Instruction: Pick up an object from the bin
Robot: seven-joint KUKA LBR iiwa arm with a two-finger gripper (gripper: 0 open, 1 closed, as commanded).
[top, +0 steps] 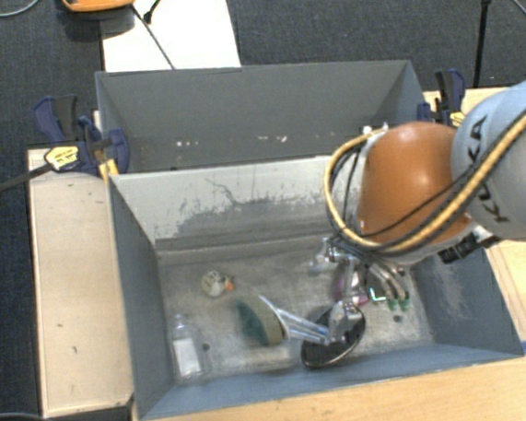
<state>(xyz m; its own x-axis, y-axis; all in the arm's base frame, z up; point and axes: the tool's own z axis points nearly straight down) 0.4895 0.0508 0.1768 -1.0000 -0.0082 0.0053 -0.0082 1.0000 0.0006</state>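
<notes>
My gripper (348, 310) hangs low over the front right of the bin floor, below the arm's orange cover. Right beneath it lies a black, shiny spoon-like bowl (333, 348) by the front wall. A clear plastic handle (292, 323) runs from that bowl up and to the left. Left of the handle lies a dark green and tan brush-like thing (256, 323). Whether the gripper touches the black bowl I cannot tell.
A small clear bottle (184, 348) lies at the front left corner. A small pale round thing (216, 282) sits left of the middle. The arm and its cables cover the right back part of the bin floor.
</notes>
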